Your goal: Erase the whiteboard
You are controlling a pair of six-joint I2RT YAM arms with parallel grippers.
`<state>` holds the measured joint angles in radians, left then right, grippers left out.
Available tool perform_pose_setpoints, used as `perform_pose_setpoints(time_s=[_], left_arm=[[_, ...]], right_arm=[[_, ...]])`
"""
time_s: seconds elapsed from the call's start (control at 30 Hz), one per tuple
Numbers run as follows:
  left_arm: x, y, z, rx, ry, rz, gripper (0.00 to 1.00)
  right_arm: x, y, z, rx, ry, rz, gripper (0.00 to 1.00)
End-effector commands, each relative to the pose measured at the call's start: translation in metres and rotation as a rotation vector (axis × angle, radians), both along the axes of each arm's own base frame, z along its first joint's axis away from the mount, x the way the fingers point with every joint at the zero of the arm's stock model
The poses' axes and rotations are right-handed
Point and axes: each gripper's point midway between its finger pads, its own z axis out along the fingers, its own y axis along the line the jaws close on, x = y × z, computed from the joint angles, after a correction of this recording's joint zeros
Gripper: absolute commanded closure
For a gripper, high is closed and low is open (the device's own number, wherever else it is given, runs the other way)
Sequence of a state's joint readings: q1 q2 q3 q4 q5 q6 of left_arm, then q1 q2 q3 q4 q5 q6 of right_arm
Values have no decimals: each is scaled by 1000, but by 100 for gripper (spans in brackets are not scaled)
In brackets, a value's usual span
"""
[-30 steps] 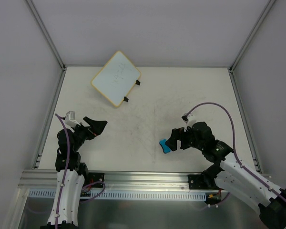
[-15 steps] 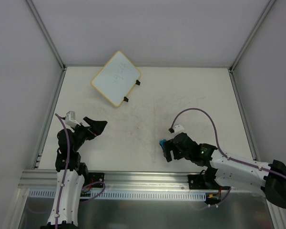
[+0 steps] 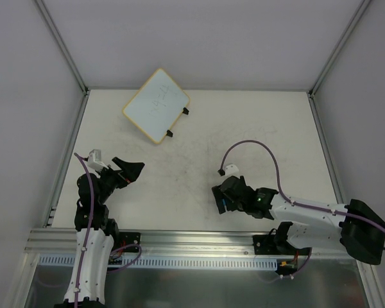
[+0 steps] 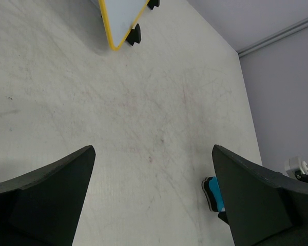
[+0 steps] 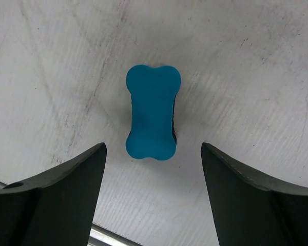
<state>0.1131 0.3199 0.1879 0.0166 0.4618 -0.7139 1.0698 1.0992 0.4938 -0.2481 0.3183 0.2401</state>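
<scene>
I see the whiteboard (image 3: 156, 106) at the far-left corner of the table (image 3: 256, 128), turned diagonally so one corner points toward the far edge. Its far corner crosses the line where the tabletop meets the back wall, and I cannot tell whether it lies flat or leans. It has a yellow frame, and two black clips (image 3: 170, 133) sit on the edge facing the right side. Faint pen marks (image 3: 159, 99) show on the white surface. The left wrist camera catches only the board's near corner (image 4: 120, 15) and both clips (image 4: 135, 35).

My left gripper (image 3: 131, 170) hangs near the left edge, roughly halfway between the near and far edges and well apart from the board. Its fingers (image 4: 46, 195) are spread wide with nothing between them but bare tabletop.

My right gripper (image 3: 219, 202) is low over the table close to the near edge, a little right of the middle. Its jaws are parted and straddle a blue bone-shaped eraser (image 5: 152, 111) that lies flat on the scuffed surface. There is a gap of tabletop on either side, so neither finger (image 5: 56, 200) touches it. The eraser is well apart from the whiteboard.
</scene>
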Motion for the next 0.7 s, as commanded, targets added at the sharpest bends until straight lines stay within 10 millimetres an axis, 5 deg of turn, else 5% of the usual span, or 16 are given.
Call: perform_pose_setpoints(time_s=[0.0, 0.67], left_arm=[[3, 4, 17, 28, -59, 12, 1], [2, 6, 18, 35, -57, 24, 1]], right_arm=[[11, 15, 16, 47, -32, -35, 23], [7, 14, -4, -5, 24, -122, 44]])
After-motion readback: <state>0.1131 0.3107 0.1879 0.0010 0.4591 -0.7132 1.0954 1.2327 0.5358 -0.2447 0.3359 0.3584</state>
